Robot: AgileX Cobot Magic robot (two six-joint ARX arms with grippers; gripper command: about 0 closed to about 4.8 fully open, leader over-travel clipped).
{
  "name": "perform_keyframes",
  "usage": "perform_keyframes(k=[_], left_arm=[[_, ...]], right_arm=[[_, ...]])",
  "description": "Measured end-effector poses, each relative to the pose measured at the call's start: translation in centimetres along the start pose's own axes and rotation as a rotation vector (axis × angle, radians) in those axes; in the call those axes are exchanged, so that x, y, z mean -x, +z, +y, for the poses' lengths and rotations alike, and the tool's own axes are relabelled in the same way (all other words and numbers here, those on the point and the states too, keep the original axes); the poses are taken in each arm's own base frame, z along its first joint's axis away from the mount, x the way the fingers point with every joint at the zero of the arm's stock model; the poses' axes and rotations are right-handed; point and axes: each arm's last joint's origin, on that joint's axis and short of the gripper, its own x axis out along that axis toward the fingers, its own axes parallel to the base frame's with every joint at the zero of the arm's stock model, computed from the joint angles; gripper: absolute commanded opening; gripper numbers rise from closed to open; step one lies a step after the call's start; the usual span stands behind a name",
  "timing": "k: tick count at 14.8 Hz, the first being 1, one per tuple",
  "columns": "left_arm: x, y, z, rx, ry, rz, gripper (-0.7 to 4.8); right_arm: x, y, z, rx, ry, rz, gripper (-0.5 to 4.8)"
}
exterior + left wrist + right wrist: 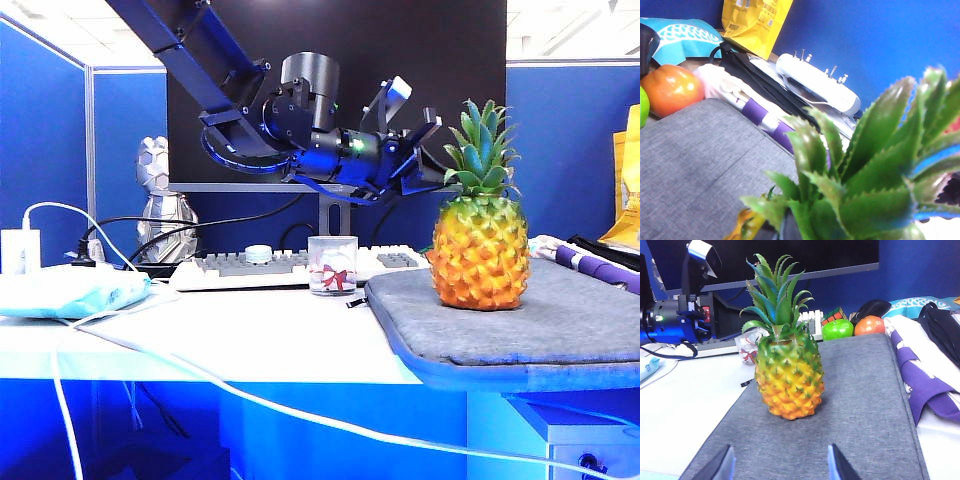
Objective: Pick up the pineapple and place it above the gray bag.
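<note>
Orange-yellow and spiky-topped, the pineapple stood upright on the gray bag, near the bag's front edge. The left gripper hung at the base of the green crown, nearly shut and in among the leaves. The right gripper waited low over the bag's near edge, in front of the pineapple, jaws half open and holding nothing.

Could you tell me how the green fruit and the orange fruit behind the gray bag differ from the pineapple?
The pineapple is tall, diamond-patterned and leaf-crowned; the green fruit and orange fruit are small, smooth and round. The pineapple stands upright on the gray bag; both round fruits sit beyond its far edge. All three look glossy.
</note>
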Motion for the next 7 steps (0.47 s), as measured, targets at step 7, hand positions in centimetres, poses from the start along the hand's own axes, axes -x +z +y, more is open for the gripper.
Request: perform_keyframes(k=[7], left_arm=[[0.10, -0.51, 0.55, 0.039, 0.064, 0.022, 4.79]], right_arm=[[0.00, 0.01, -0.01, 0.000, -0.004, -0.001, 2.53]])
